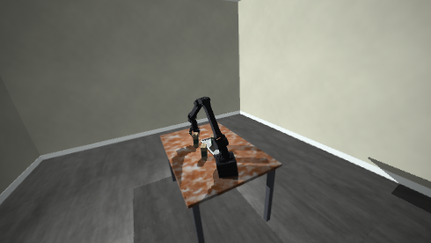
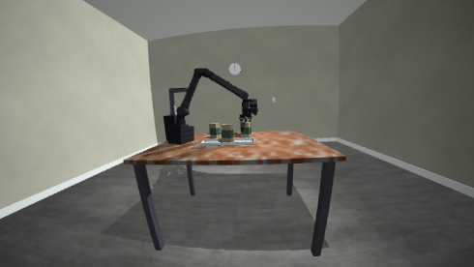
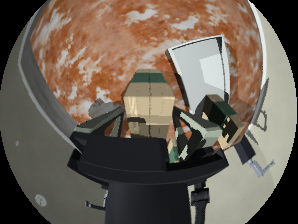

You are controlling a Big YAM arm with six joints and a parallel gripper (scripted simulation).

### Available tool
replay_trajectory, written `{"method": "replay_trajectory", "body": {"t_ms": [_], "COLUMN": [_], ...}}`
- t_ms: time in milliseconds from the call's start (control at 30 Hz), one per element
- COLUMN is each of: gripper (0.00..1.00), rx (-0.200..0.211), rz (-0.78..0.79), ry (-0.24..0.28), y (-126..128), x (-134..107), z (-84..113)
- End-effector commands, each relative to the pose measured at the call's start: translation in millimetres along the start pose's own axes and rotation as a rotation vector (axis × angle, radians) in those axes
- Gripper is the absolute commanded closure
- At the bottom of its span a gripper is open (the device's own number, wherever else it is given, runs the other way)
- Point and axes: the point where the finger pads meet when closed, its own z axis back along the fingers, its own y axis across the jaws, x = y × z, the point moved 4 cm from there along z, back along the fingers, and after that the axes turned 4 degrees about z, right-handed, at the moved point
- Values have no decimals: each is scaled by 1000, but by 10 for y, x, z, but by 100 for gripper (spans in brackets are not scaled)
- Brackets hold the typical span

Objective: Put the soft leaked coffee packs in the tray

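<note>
Three tan coffee packs with green bands stand on the marbled table. In the exterior view they are the left pack (image 2: 215,130), the middle pack (image 2: 227,133) and the right pack (image 2: 246,128). My gripper (image 2: 246,118) is open, just over the right pack. In the wrist view that pack (image 3: 149,106) sits between my spread fingers; I cannot tell if they touch it. Another pack (image 3: 220,124) is to its right. The flat white tray (image 3: 200,68) lies beyond it and also shows in the exterior view (image 2: 228,141).
The arm's black base (image 2: 178,132) stands at the table's left side in the exterior view. In the top view the gripper (image 1: 193,133) is near the table's far edge, above a pack (image 1: 195,140), with another pack (image 1: 204,151) closer to the base.
</note>
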Motion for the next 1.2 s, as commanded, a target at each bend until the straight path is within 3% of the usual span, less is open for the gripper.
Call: {"method": "replay_trajectory", "body": {"t_ms": [0,1133,1167], "gripper": [23,23,76], "rx": [15,15,15], "rz": [0,0,0], "ry": [-31,-31,-31], "y": [107,107,107], "x": [28,28,28], "z": [143,143,143]}}
